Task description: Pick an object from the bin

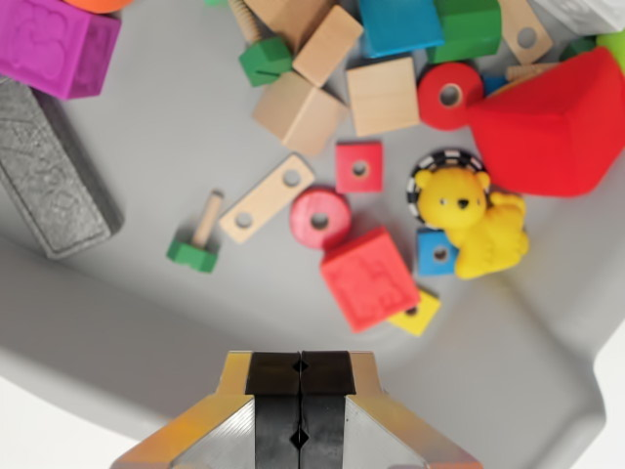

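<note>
Claw (300,410) closed, empty, toys (369,277) ahead

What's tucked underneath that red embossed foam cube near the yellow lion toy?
A flat yellow block with a hole pokes out beneath the red embossed foam cube's lower right corner, resting on the grey bin floor. How far it extends underneath is hidden.

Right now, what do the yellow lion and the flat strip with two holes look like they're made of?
Yellow lion: probably rubber or soft plastic, with a smooth, rounded, slightly glossy molded body. Flat strip: likely unfinished wood, pale tan and matte, with two drilled holes; grain is too blurred to confirm.
</note>
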